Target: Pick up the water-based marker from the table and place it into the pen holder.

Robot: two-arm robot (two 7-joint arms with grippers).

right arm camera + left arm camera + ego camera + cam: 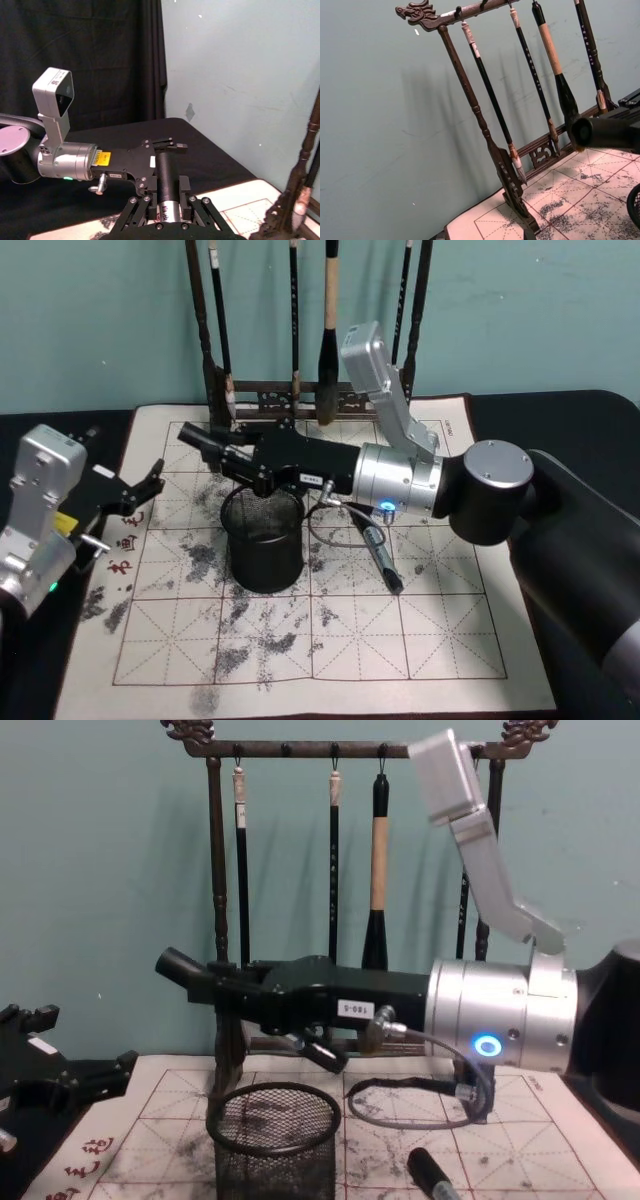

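Black cylindrical marker is clamped by right end effector above wire-mesh pen holder; left end effector, 9 o'clock, spread apart.

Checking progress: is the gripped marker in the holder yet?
Out: right hand holds the marker level above the holder.

A teal wall backs the black table, with a black curtain adjoining the wall.

Right arm stretched out, left one hanging back

Our right arm reaches level across our front, with the right gripper clamped tight on a black marker. Our left gripper sits low at our left side, fingers spread apart and holding nothing.
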